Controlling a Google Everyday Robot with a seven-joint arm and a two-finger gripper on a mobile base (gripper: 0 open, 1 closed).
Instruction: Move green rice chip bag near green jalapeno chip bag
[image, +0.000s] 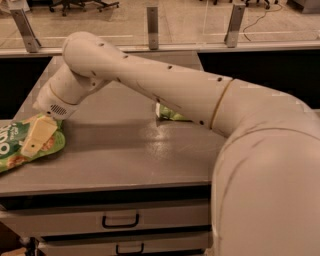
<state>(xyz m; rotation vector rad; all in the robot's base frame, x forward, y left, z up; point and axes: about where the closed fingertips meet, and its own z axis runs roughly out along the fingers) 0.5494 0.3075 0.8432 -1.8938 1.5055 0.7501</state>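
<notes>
The green rice chip bag (15, 142) lies at the left edge of the grey table (125, 150), bright green and crinkled with white lettering. My gripper (34, 140) hangs over the bag's right end, its cream finger lying on top of the bag. The green jalapeno chip bag (170, 114) lies flat near the middle right of the table, and my arm hides all but a small strip of it. My arm reaches across the table from the right.
The table stands on a cabinet with two drawers (120, 220) at the front. A rail with posts (152, 22) runs behind the table. The soda can seen earlier is hidden behind my arm.
</notes>
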